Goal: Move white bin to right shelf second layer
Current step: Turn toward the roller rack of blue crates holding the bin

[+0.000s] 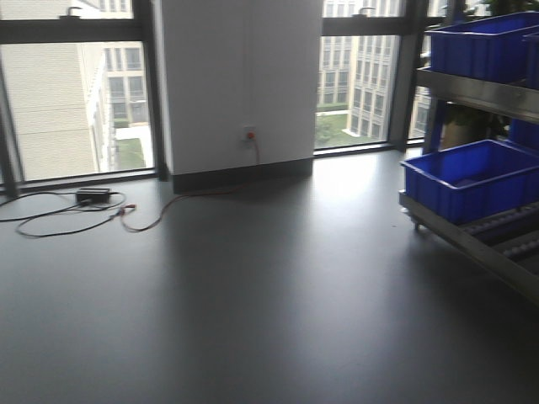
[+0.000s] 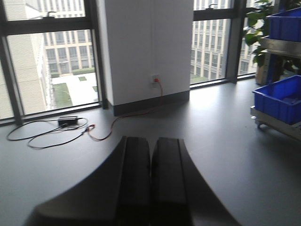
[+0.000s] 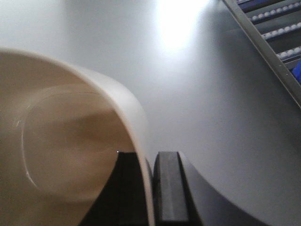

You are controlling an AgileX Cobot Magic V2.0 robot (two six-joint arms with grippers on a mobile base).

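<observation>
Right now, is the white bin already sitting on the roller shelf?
No, the white bin is pinched by its wall between the right jaws over bare floor, with the roller shelf off to one side.

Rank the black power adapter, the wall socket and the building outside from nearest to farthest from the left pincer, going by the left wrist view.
1. Black power adapter, on the floor, left of the left pincer.
2. Wall socket, low on the white pillar ahead.
3. Building outside, beyond the windows.

Left gripper (image 2: pixel 151 148) fingers (image 2: pixel 135 179) pressed together (nothing between); right gripper (image 3: pixel 150 162) clamped across white bin (image 3: pixel 66 141) wall.
</observation>
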